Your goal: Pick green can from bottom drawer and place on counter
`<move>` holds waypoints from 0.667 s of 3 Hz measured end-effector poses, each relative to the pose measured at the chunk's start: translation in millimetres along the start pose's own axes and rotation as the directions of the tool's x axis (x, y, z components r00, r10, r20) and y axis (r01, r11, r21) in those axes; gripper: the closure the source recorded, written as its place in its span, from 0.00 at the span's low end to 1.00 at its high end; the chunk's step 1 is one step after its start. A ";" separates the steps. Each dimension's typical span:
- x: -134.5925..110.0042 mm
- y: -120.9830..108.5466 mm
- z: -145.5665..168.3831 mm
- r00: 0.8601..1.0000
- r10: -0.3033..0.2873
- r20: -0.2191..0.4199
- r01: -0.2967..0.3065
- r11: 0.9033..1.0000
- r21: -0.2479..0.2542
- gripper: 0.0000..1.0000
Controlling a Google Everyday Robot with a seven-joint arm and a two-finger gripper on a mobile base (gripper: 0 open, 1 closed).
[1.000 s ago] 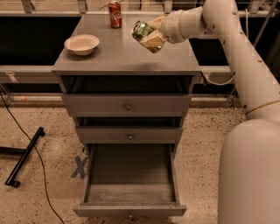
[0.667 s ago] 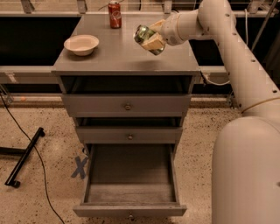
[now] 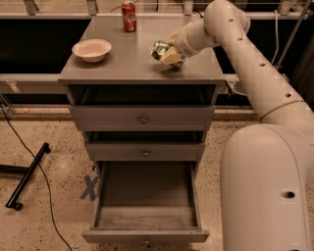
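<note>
One pale bowl sits on the left of the worktop, and a red can stands upright at the far edge just right of it. Further right, the green can is tilted in the loosening claw, low over the worktop's right part. Can't tell if it's touching. Down below, the bottom drawer is open toward the near side.

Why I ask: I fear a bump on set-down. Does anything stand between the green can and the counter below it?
Nothing visible does. The gripper holds the green can tilted above the right side of the counter; the bowl sits to the left, the red can at the back, both apart from it.
</note>
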State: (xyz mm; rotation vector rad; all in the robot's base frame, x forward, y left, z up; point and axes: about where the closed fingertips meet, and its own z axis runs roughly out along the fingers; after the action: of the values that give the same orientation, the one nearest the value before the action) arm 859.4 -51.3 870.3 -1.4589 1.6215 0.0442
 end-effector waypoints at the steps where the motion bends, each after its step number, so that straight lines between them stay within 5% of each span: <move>1: 2.9 0.8 2.0 1.000 -0.003 -0.007 0.003 1.000 -0.001 0.62; 2: 2.7 3.1 5.9 1.000 -0.003 -0.007 0.003 1.000 -0.007 0.38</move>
State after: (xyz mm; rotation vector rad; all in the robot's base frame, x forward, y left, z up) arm 860.8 -49.1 863.6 -1.4683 1.6263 0.0432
